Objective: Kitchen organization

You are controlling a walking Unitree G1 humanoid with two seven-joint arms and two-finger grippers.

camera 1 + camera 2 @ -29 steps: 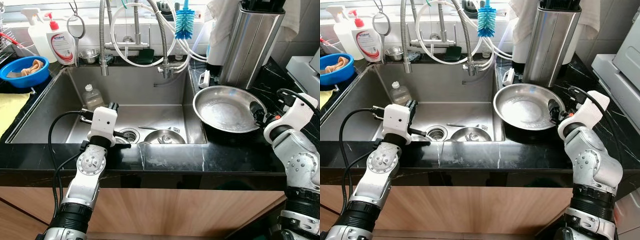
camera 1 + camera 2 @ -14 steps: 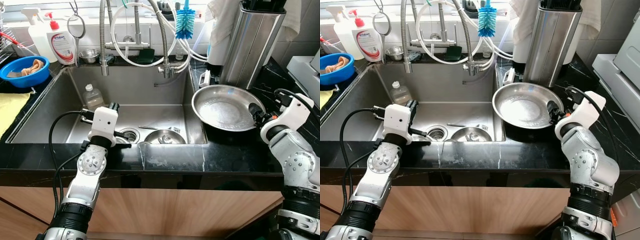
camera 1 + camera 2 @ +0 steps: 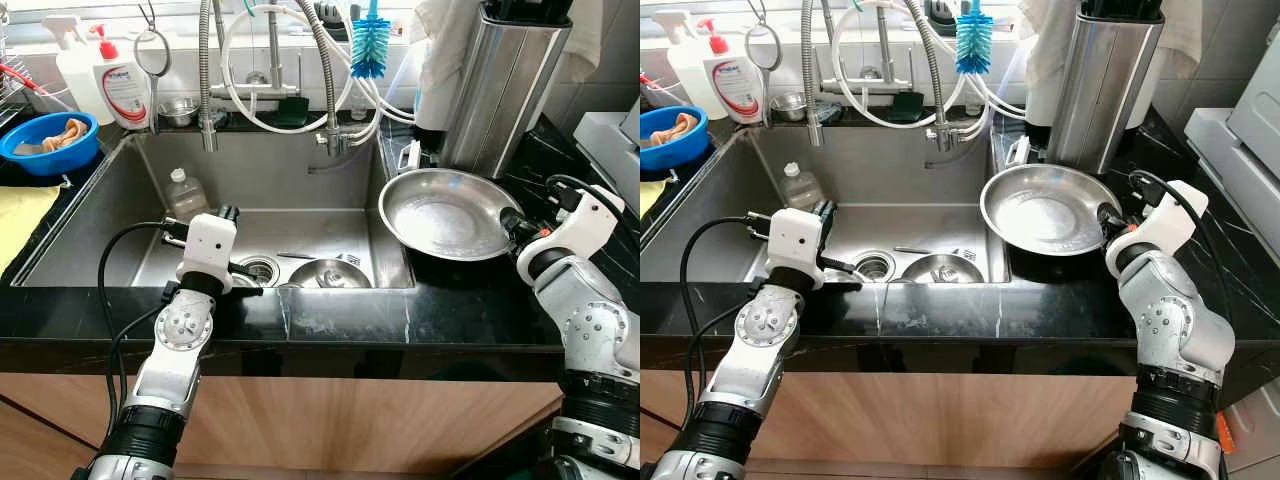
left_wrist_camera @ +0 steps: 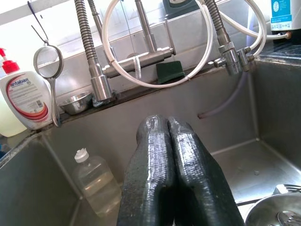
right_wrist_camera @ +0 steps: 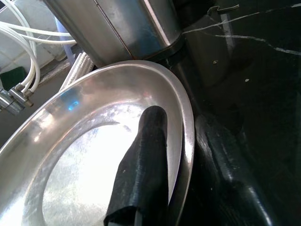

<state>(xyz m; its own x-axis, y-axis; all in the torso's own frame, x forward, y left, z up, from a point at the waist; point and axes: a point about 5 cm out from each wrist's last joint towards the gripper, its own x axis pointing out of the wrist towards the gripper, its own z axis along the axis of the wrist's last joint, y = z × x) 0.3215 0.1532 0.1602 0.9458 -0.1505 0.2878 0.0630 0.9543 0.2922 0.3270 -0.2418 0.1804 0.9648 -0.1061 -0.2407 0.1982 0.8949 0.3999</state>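
Right gripper (image 3: 512, 226) grasps the steel bowl (image 3: 445, 214) by its rim nearest the robot's right: one finger (image 5: 141, 165) lies inside over the rim, the other runs beneath the outside wall. Bowl is wide, shallow, round, with no long axis to speak of; mouth faces up, tipped a little toward the sink (image 3: 150, 195). It sits over the black counter (image 3: 470, 300) just right of the sink, its left edge reaching the sink's right lip. Whether its base touches the counter, cannot tell

Tall steel canister (image 3: 505, 85) stands upright on the counter just behind the bowl, near but apart from the rim

Left gripper (image 4: 171, 165) has its fingers clenched flat together with nothing between them; it hovers at the sink's front edge, pointing toward the back wall and the taps (image 3: 270, 85)

In the sink: a small steel bowl (image 3: 328, 272) beside the drain (image 3: 258, 268), a clear bottle (image 3: 185, 195) with white cap upright against the left wall

Behind the sink: blue bottle brush (image 3: 368, 45) hanging bristles down, green sponge (image 3: 293, 110), small steel cup (image 3: 178, 110), strainer (image 3: 150, 50) hanging on the wall, soap dispenser (image 3: 122, 85) with red pump. Blue basin (image 3: 45, 140) on the counter left of the sink, yellow cloth (image 3: 20, 215) in front of it
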